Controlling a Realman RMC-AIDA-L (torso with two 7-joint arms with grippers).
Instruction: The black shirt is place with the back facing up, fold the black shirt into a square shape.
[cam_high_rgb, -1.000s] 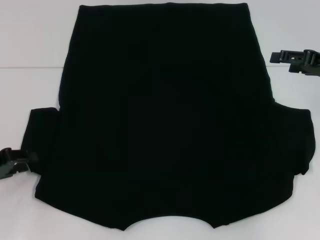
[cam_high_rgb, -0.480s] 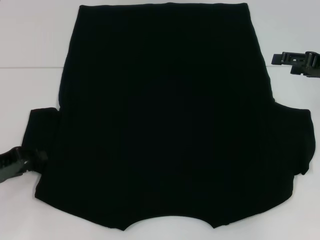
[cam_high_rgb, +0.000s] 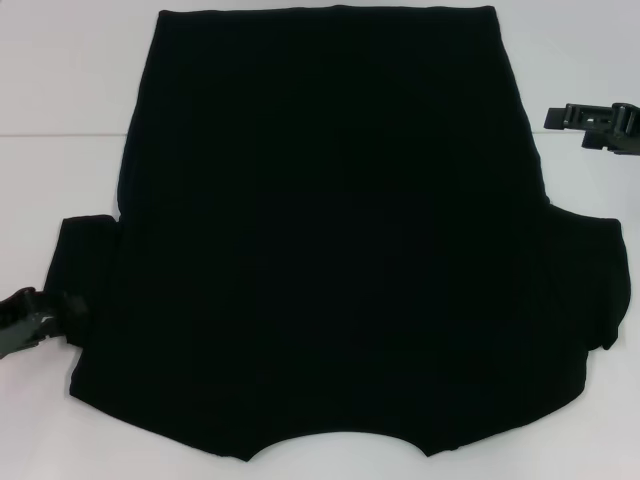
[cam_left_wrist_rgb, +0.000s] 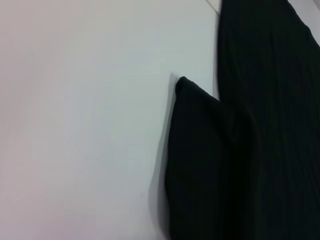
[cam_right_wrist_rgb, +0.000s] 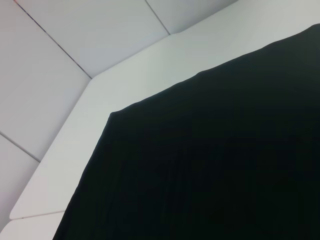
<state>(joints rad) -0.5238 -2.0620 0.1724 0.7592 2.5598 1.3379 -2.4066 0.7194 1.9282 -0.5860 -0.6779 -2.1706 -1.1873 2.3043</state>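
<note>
Left gripper (cam_high_rgb: 62, 308): the fingers reach the outer edge of the left sleeve of the black shirt (cam_high_rgb: 340, 230), at the sleeve's lower corner, and their dark tips merge with the cloth; whether they are apart, together or clamped on the fabric cannot be told. The gripper body extends outward from the sleeve, over the white bench (cam_high_rgb: 60, 90). The left wrist view shows the sleeve's far corner (cam_left_wrist_rgb: 200, 150) lying flat against the bench (cam_left_wrist_rgb: 80, 120), with no fingers in sight. Right gripper (cam_high_rgb: 560, 117): it hovers just beside the shirt's right side edge, above the right sleeve, not touching the cloth; the fingers point toward the shirt and their spacing cannot be told. The right wrist view shows one far corner of the shirt (cam_right_wrist_rgb: 210, 165) on the bench (cam_right_wrist_rgb: 100, 100). Count: one shirt, two grippers, one bench. The shirt lies spread flat across the middle of the bench, plain black side up, curved neckline at the near edge, straight hem at the far edge, one short sleeve spread to each side.
</note>
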